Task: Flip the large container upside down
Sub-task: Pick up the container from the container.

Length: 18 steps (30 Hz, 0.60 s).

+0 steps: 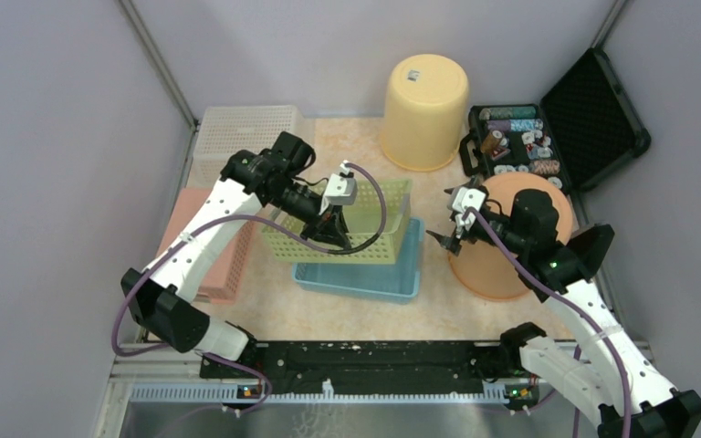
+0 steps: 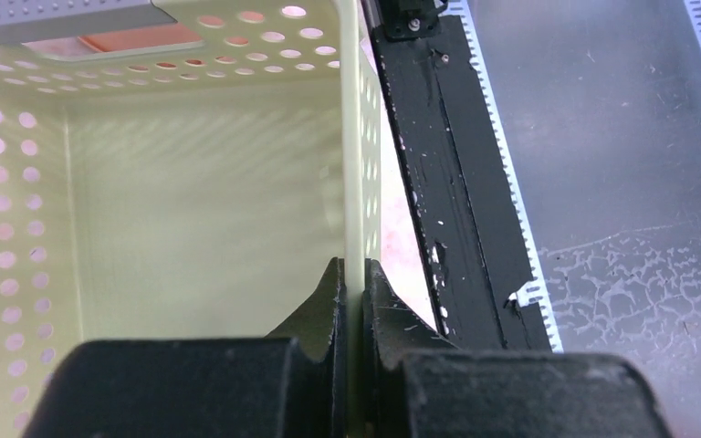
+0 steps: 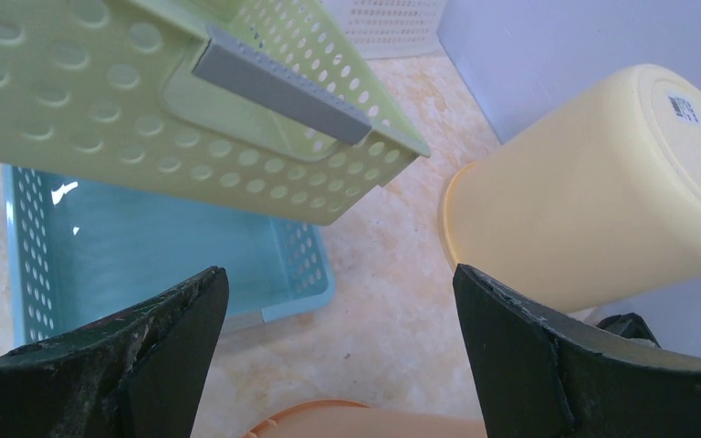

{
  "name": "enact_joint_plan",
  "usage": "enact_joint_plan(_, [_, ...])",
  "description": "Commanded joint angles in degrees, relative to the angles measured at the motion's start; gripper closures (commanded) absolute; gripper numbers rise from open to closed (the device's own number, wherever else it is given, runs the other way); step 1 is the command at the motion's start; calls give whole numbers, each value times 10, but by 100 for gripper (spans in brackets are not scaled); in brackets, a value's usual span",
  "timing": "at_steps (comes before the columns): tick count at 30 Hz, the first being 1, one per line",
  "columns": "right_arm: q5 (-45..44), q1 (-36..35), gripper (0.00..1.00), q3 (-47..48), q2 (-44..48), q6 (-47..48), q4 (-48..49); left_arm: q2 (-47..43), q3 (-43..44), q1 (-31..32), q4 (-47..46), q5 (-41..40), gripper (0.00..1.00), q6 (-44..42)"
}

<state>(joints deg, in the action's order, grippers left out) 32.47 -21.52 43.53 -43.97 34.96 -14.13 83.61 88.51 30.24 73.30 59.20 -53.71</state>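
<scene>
Clamping tight on the green basket wall, the left gripper holds it tilted at centre frame, over the blue basket — right gripper hangs just right of it, jaws wide apart.
</scene>
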Motion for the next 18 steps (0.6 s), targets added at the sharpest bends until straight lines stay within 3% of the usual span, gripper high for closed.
enact_joint_plan(1, [16,7,7,2,0,3,20,-29,22,-24,2,60,100,-26])
enact_joint_plan(18, [48,8,7,-3,-2,7,15,-89,0,-141,-27,154,100,-21])
